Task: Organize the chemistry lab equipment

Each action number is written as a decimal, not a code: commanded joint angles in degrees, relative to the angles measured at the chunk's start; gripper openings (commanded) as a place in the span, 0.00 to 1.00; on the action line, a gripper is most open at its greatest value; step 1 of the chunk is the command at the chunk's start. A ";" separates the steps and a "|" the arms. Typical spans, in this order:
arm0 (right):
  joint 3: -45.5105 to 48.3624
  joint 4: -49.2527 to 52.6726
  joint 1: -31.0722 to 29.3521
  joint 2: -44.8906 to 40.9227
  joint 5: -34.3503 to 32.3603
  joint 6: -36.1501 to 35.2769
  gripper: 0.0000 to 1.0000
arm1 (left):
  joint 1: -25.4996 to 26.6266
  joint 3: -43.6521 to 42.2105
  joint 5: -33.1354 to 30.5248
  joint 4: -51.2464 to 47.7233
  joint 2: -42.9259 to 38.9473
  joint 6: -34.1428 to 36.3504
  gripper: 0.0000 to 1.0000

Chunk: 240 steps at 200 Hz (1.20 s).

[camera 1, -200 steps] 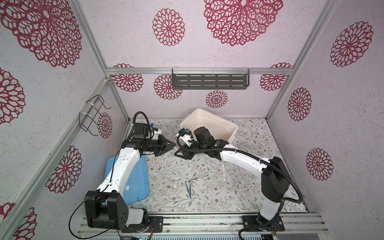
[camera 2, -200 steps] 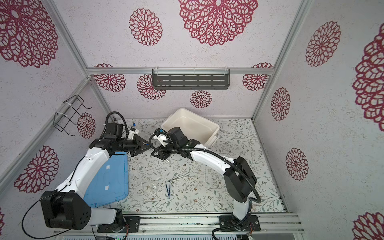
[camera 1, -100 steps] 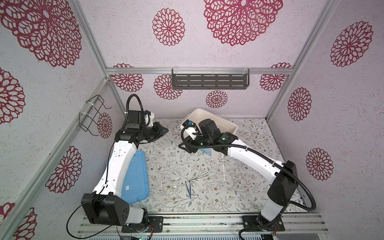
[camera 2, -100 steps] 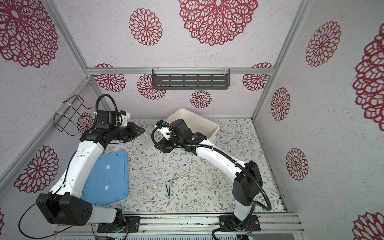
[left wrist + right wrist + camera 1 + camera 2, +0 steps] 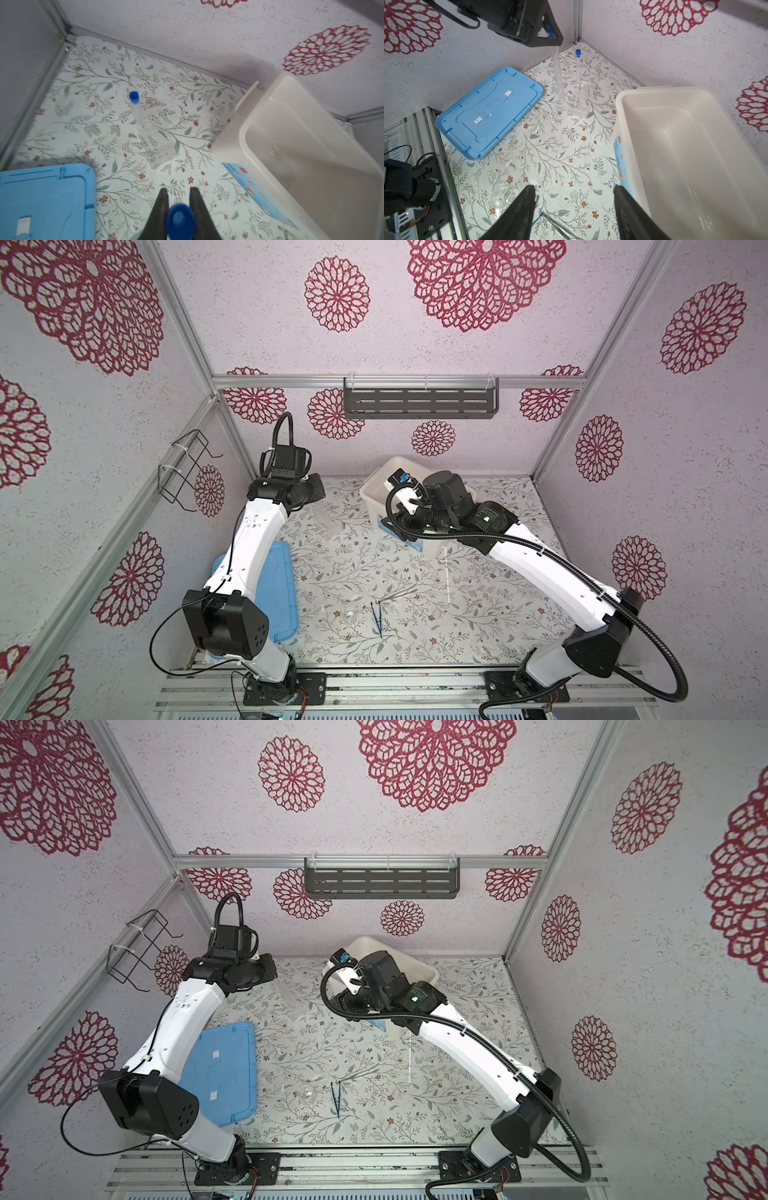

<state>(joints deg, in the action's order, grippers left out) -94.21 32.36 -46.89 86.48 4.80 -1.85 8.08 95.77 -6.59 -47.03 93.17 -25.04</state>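
Observation:
My left gripper (image 5: 178, 190) is shut on a clear tube by its blue cap (image 5: 180, 220). In the right wrist view that tube (image 5: 556, 68) hangs down from the gripper, just beside a clear rack (image 5: 578, 106). A second blue-capped tube (image 5: 578, 62) stands upright in the rack. In a top view the left gripper (image 5: 313, 489) is raised at the back left. My right gripper (image 5: 574, 187) is open and empty, above the floor by the white tub's front corner. Dark blue tweezers (image 5: 377, 618), a silvery tool (image 5: 399, 595), a thin white rod (image 5: 446, 576) and a small clear vessel (image 5: 503, 195) lie near the front.
The big white tub (image 5: 374, 489) stands at the back, right of the rack, with nothing visible inside it (image 5: 623, 99). A flat light-blue lid (image 5: 224, 1073) lies at the front left, under the left arm. The walls close in right behind the rack.
The two grippers, close together a second ago, have parted. The left one rose and went back left with the tube. The right one opened wider and drew back toward the tub.

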 commanded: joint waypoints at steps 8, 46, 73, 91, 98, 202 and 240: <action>3.01 -3.08 0.14 -5.18 -5.22 1.37 0.67 | 0.01 1.55 -11.27 2.17 2.66 2.97 0.06; 10.63 -9.85 0.24 -11.76 -10.96 3.44 0.81 | -0.82 0.65 -10.78 4.82 5.95 2.87 0.06; 16.28 -15.63 0.23 -16.61 -14.44 5.24 0.99 | -1.35 0.82 -11.04 6.89 8.35 2.38 0.05; 18.05 -16.95 0.31 -18.88 -16.75 5.47 0.99 | -1.65 0.73 -10.41 8.68 9.33 2.36 0.05; 18.34 -17.07 0.31 -19.38 -17.58 5.61 0.99 | -1.75 0.86 -10.37 9.04 9.80 2.41 0.05; 19.32 -18.51 0.40 -22.89 -20.90 5.18 0.99 | -1.92 -0.70 -12.67 13.84 13.70 2.43 0.05; 17.57 -17.43 0.43 -21.93 -18.80 4.85 0.99 | -1.97 -3.34 -12.71 18.68 13.69 2.57 0.05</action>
<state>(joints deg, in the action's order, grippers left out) -73.82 16.29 -46.70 65.41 -14.74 2.61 6.50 94.15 -18.74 -33.28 106.19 -23.51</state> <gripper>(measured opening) 0.989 0.182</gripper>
